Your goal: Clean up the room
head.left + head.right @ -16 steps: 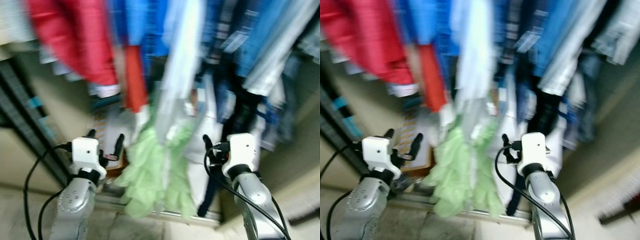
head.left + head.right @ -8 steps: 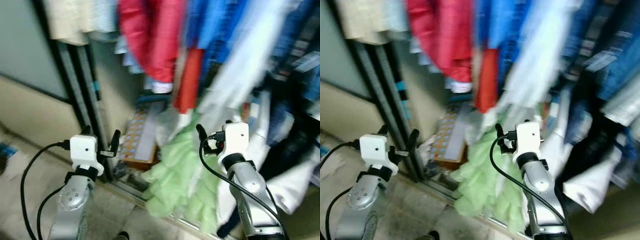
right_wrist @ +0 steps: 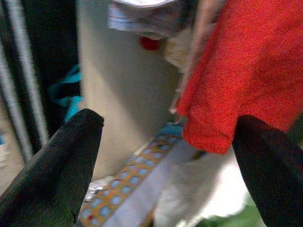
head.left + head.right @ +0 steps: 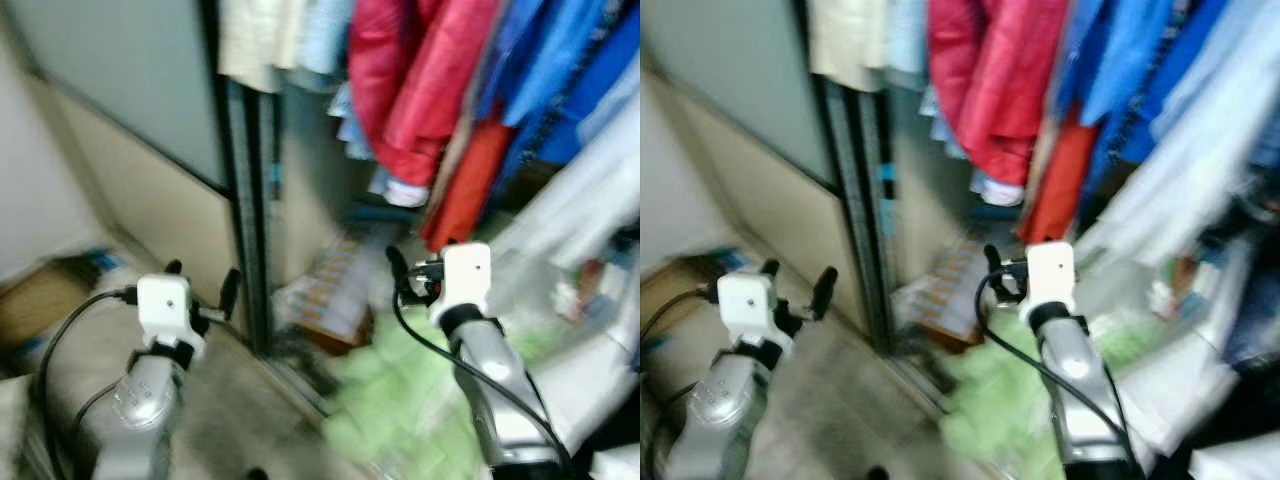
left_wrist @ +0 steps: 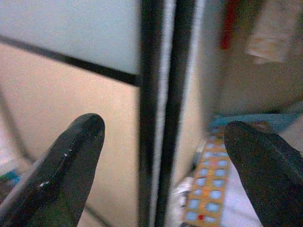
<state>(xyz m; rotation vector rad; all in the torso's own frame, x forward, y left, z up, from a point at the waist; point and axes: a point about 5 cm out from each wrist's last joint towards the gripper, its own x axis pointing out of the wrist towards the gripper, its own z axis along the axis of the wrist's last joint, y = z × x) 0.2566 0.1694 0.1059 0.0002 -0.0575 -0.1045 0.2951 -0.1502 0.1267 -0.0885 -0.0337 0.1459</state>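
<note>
The robot faced an open wardrobe, the head views blurred. A black door frame (image 4: 248,200) stood upright beside a pale sliding door (image 4: 130,110), and to its right hung a row of clothes: a cream garment (image 4: 255,40), a red jacket (image 4: 420,80), an orange-red garment (image 3: 241,71) below it, blue shirts (image 4: 560,70) and a pale one (image 4: 570,210) further right. On the wardrobe floor lay an orange box (image 5: 208,189) patterned with light blue squares, near the foot of the frame, and a light green cloth (image 4: 400,400) was heaped just in front of it, spilling toward the room floor (image 4: 230,430). A brown box (image 4: 40,310) sat low at the far left by the wall. The left gripper (image 4: 200,290) was raised in front of the sliding door, just left of the frame, its fingers (image 5: 71,165) spread apart and holding nothing; in its wrist view the frame ran between them. The right gripper (image 4: 410,280) was held up inside the wardrobe opening, above the green cloth and below the red jacket, its fingers (image 3: 61,161) also parted and empty; its wrist view looked at the hem of the orange-red garment and the patterned box beneath. Neither gripper touched any of the clothes.
</note>
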